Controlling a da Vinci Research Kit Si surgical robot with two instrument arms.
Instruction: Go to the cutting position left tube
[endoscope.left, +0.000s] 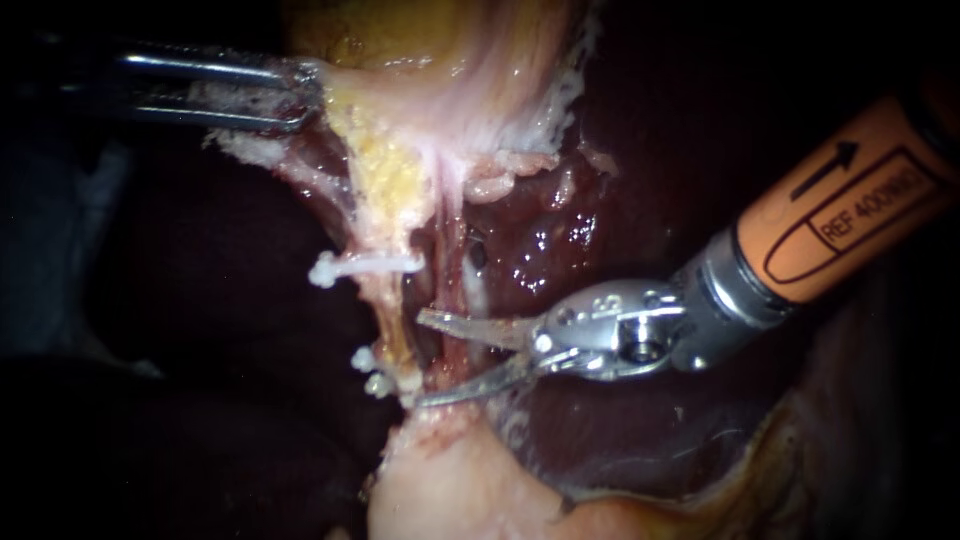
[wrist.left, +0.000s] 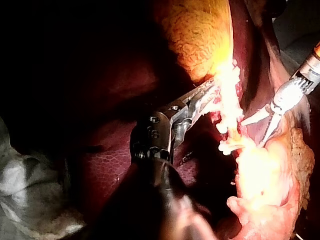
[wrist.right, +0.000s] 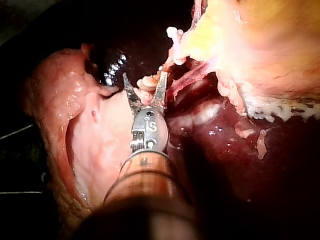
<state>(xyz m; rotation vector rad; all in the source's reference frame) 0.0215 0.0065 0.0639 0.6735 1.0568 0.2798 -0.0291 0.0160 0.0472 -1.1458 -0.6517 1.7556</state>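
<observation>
The left tube (endoscope.left: 392, 320) runs down from the yellowish gallbladder (endoscope.left: 440, 60) as a pale strand. It carries a white clip (endoscope.left: 360, 266) higher up and two more clips (endoscope.left: 372, 372) lower down. My right instrument (endoscope.left: 422, 360) comes in on an orange shaft, its two thin blades open. The blade tips reach the tube's right side, the upper one between the upper and lower clips and the lower one at the bottom edge of the lower clips, and a thinner reddish strand (endoscope.left: 452, 260) passes between the blades. In the right wrist view the blades (wrist.right: 144, 82) stand open around pale tissue. My left instrument (endoscope.left: 295, 95) is shut on the gallbladder's edge at upper left.
Dark red liver (endoscope.left: 560, 240) lies behind and to the right of the tubes. A pale lump of tissue (endoscope.left: 450, 480) sits just below the lower blade. In the left wrist view the right instrument (wrist.left: 252, 132) lies beyond the bright stretched tissue.
</observation>
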